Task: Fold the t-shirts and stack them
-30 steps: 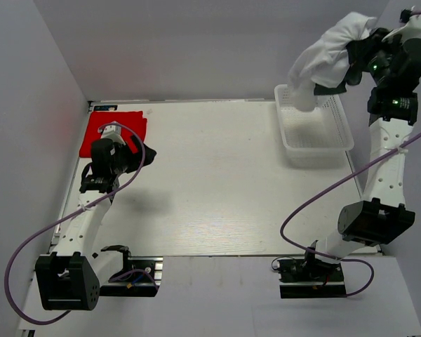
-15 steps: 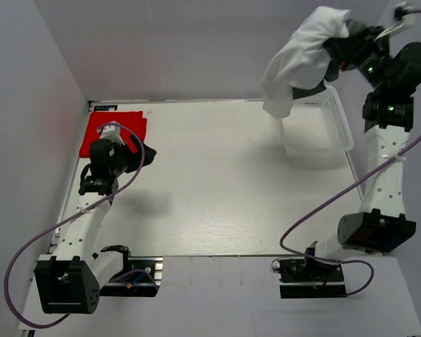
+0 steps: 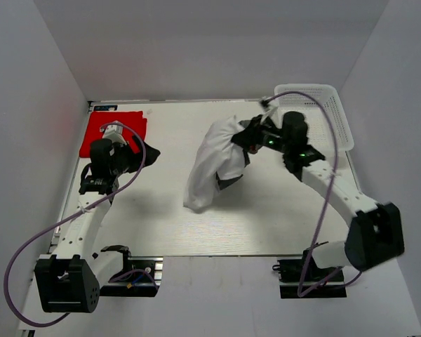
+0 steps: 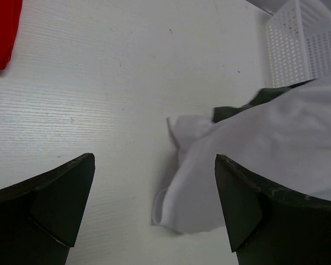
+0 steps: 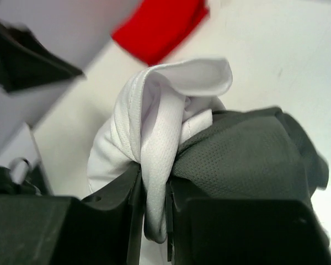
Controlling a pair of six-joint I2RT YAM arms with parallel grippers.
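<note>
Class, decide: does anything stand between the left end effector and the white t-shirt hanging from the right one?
Nothing visible does. Only bare white table lies between the left end effector and the soft white cloth t-shirt. The bright red t-shirt sits off to its side, the white plastic lattice basket beyond the shirt.

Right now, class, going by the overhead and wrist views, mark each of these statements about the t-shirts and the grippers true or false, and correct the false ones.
1. The right gripper is shut on the white t-shirt. True.
2. The red t-shirt lies in the basket. False: it lies on the table, at its far left corner.
3. The left gripper is open and holds nothing. True.
4. The white t-shirt lies folded flat. False: it hangs bunched from the right gripper.
5. Dark grey t-shirt cloth is bunched against the white cloth at the right gripper. True.
</note>
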